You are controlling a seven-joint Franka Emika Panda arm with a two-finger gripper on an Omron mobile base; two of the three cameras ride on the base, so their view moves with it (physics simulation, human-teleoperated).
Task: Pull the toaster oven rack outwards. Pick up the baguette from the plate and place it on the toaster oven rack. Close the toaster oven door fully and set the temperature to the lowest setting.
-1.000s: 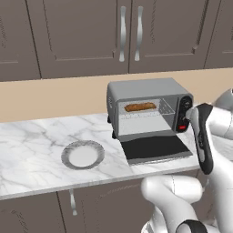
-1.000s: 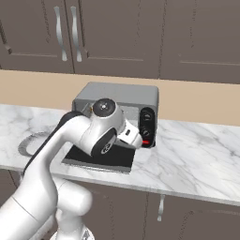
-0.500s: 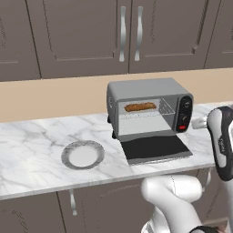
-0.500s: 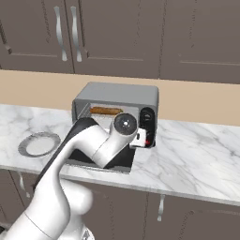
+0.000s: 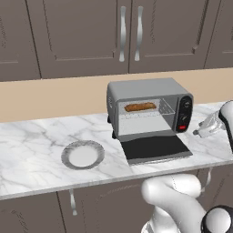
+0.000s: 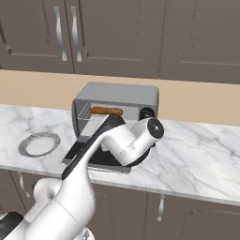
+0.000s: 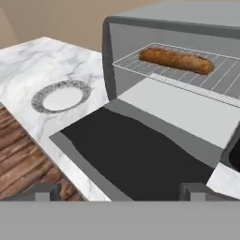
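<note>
Fingers [image 7: 119, 190] spread wide, empty | hovered just off the front edge of the dropped toaster oven door [image 7: 136, 154] | baguette [image 7: 176, 60] on toaster oven rack [image 7: 206, 77] beyond.

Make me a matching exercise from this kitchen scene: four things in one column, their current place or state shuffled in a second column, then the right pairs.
Things:
1. baguette
2. plate
3. toaster oven door
4. gripper

States:
A. folded down flat, dark pane facing up
B. open, holding nothing
C. lying on the toaster oven rack inside the toaster oven
D. bare, on the marble counter left of the oven

Pairs: 1-C, 2-D, 3-A, 4-B
</note>
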